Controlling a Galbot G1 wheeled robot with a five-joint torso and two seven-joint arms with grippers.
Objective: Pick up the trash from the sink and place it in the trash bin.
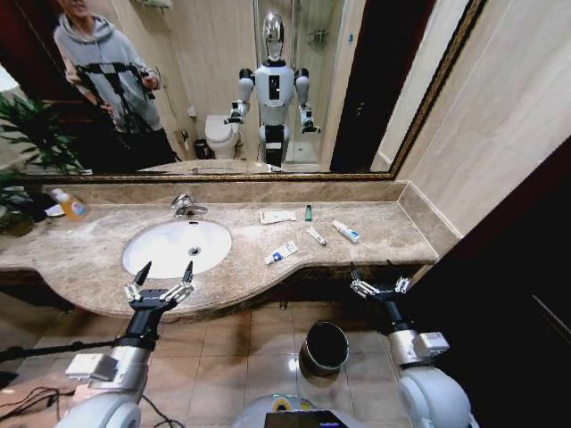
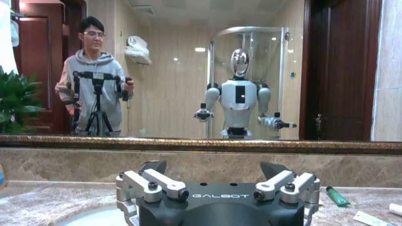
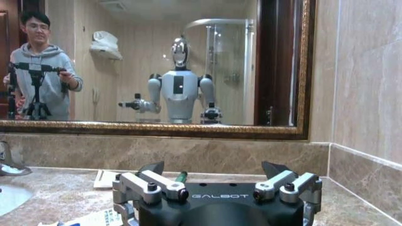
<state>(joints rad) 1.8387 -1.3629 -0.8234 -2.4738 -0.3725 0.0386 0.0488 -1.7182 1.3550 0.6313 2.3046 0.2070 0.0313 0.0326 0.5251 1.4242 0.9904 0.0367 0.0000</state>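
Observation:
The trash lies on the marble countertop [image 1: 393, 234] to the right of the white oval sink [image 1: 177, 247], not in the basin. It is a flat white packet [image 1: 277, 217], a small green piece [image 1: 309, 213] and three white tubes [image 1: 282, 253] [image 1: 316, 236] [image 1: 346, 232]. The black trash bin [image 1: 325, 346] stands on the floor below the counter's front edge. My left gripper [image 1: 166, 273] is open at the counter edge in front of the sink. My right gripper [image 1: 379, 282] is open at the edge, right of the tubes. Both hold nothing [image 2: 213, 169] [image 3: 213, 169].
A chrome faucet [image 1: 187, 207] stands behind the basin. An orange bottle [image 1: 70, 205] and a plant [image 1: 31, 134] are at the far left. A mirror [image 1: 268, 89] runs along the back and a wall closes the right side. Tiled floor surrounds the bin.

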